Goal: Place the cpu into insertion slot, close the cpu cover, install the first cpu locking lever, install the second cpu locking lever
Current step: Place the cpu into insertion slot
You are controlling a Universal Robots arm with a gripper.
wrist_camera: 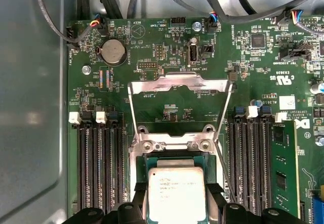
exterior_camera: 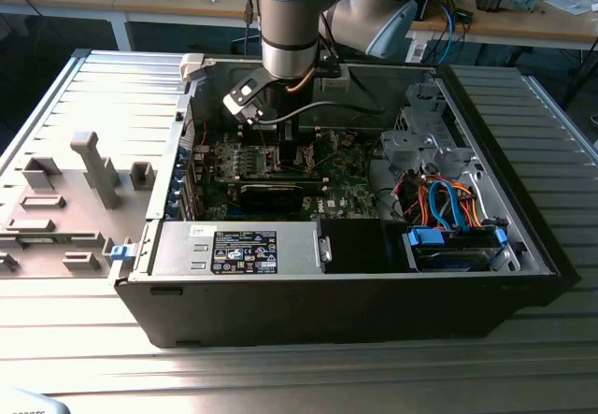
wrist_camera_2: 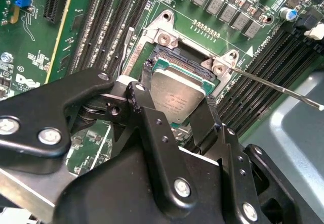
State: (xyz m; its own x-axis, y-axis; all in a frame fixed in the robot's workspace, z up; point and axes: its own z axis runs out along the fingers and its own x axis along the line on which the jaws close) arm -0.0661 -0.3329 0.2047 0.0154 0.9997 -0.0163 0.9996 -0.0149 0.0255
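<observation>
On the ribbed metal bench (exterior_camera: 299, 377) an open black tower case (exterior_camera: 374, 311) lies on its side, its walls closing round the arm (exterior_camera: 294, 21) that reaches down to the green motherboard (wrist_camera: 243, 67). The cpu cover (wrist_camera: 178, 82), a thin silver frame, stands swung open, baring the square, metal-rimmed insertion slot (wrist_camera: 174, 159) between rows of memory slots (wrist_camera: 98, 163). The black jaws pinch the flat silvery cpu (wrist_camera_2: 177, 95) by opposite edges, right over the slot. A wire locking lever (wrist_camera_2: 276, 88) juts free.
</observation>
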